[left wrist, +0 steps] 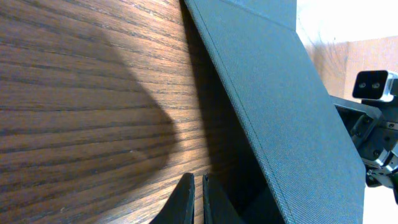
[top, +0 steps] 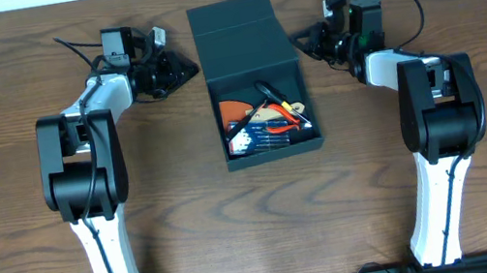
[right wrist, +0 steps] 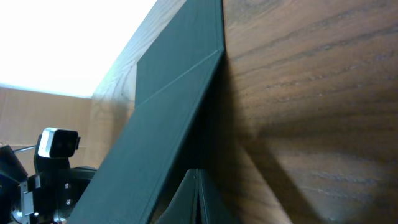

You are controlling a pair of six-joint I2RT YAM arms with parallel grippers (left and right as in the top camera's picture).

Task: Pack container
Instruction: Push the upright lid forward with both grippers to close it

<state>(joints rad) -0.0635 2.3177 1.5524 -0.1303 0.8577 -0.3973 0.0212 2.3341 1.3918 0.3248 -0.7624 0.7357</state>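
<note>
**Both pincers flank the open lid; container between them**

- Left pincer [top: 190, 69]: upper left of centre in the overhead. In its own wrist view [left wrist: 198, 200] the fingers stand almost together, only a thin slit between them. Nothing held.
- Right pincer [top: 297, 43]: upper right of centre, mirroring the left. In its wrist view [right wrist: 196, 198] the fingers are pressed together. Nothing held.
- Container [top: 275, 148]: centre of the desk [top: 5, 56], between the two pincers. The open box half sits toward the lower frame and the lid [top: 231, 23] is folded back toward the top edge.
- Tools [top: 265, 118] are already inside, a jumble with orange and red parts.
- Long axis of box plus lid runs top to bottom in the overhead. The hinge crease runs across it, left to right.
- Key relation: each pincer points inward at a side edge of the lid, close to the hinge. The lid lies to the right of the left pincer and to the left of the right one.
- Both tips are just beside their edges. I cannot tell whether either is touching.
- Neither arm is clearly nearer.
- The wrist views show the lid [left wrist: 292, 118] [right wrist: 168, 118] as a slanting dark panel with shadow under its edge. I cannot tell whether it rests flat on the desk.
- Judgement: packing looks done and the lid remains to be closed. Its free edge is at the top of the frame, beyond both pincers.
</note>
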